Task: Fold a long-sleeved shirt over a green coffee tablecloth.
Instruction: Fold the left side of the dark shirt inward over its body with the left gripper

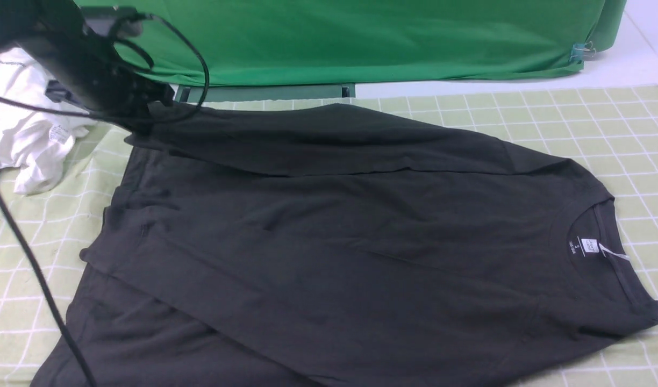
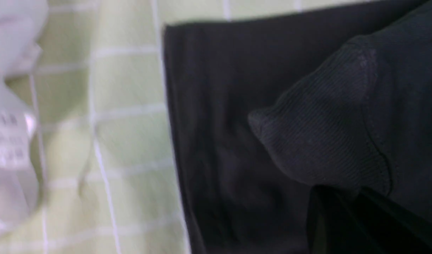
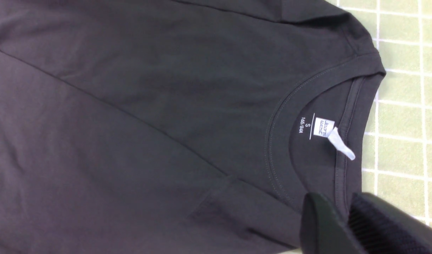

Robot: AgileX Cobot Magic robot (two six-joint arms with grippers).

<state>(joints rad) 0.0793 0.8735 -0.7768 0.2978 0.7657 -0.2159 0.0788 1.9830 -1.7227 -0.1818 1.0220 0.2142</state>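
The long-sleeved shirt (image 1: pixel 340 236) lies spread on the green coffee tablecloth (image 1: pixel 576 118), collar to the right with its white neck label (image 1: pixel 589 246) showing. The near sleeve is laid across the body; the far one is held up along the far edge. No chest print shows. My left gripper (image 1: pixel 141 115) is at the shirt's far left corner, shut on the far sleeve's ribbed cuff (image 2: pixel 325 134), which bulges just beyond the dark fingers (image 2: pixel 329 218). My right gripper (image 3: pixel 345 208) is out of the front view. It hovers near the collar (image 3: pixel 343 165), a narrow gap between its fingers and nothing in it.
A crumpled white garment (image 1: pixel 28 123) with a small tag lies at the far left, close beside the left arm. Plain deep-green fabric (image 1: pixel 361 37) hangs along the back. A black cable (image 1: pixel 33 269) crosses the near left. The shirt's hem runs past the front edge of view.
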